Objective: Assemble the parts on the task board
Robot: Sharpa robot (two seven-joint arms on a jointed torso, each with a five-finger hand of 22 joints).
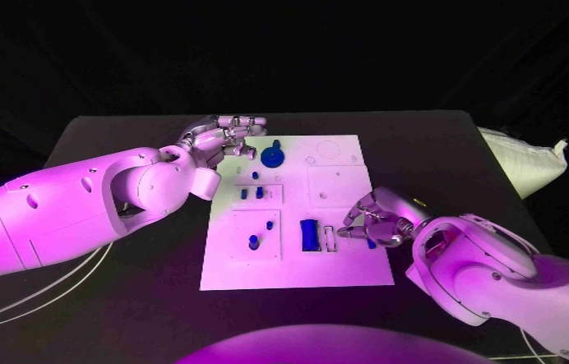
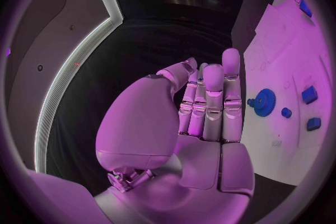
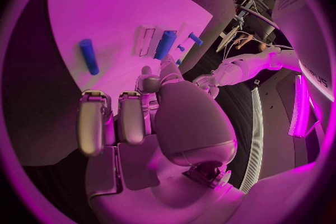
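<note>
The white task board [image 1: 338,269] lies in the middle of the table. A blue gear [image 1: 274,157] sits near its far left corner, and my left hand [image 1: 225,142] hovers just beside it with a flat palm [image 2: 203,123], straight fingers and nothing held. The gear [image 2: 263,103] lies to the right of those fingers. A long blue bar [image 1: 309,234] stands next to an empty slot [image 1: 330,239]. My right hand [image 1: 377,220] hangs over the board's right edge, fingers bent and apart, holding nothing. A blue cylinder [image 3: 89,56] lies loose on the board just ahead of it [image 1: 371,243].
Small blue parts [image 1: 252,192] stand in the board's left recesses, two more [image 1: 254,241] nearer the front. A white bag [image 1: 522,163] lies at the table's right edge. Cables [image 1: 48,286] hang at the front left. Bare black tabletop [image 1: 131,298] surrounds the board.
</note>
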